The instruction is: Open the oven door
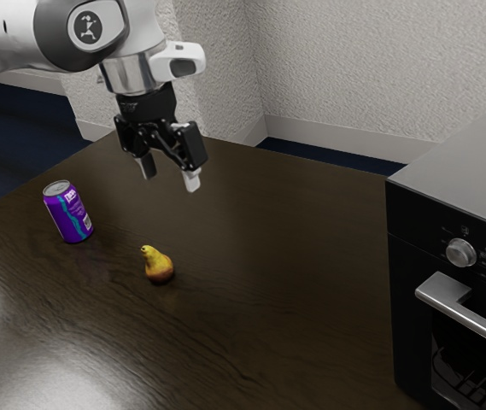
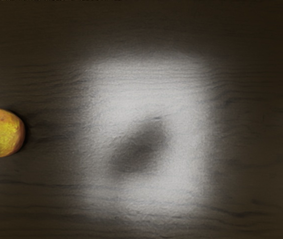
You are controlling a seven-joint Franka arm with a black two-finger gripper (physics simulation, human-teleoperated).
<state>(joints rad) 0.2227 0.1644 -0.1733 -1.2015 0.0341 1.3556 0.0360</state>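
In the exterior view, the arm comes in from the exterior view's upper left, and its tool hangs above the far part of the tabletop, fingertips pointing down. Its two fingers stand wide, with a clear gap between them. The oven is at the exterior view's right, well apart from the tool. Its door is on the near front face and looks shut, with a metal handle across its upper part and dark glass below, through which rack lines show. A round silver knob sits on the black panel above the handle. On the tabletop at the exterior view's left stands an upright purple can; nearer and to its right is a yellow and reddish-brown pear, narrow end up, apart from the can. Behind the tabletop are a rough pale wall and a dark blue floor. In the wrist view, dark wood grain runs across the tabletop, with a broad pale glare on it and a darker smudge inside that glare. The pear, partly cut off, lies to one side of the glare, its rounded end toward it.
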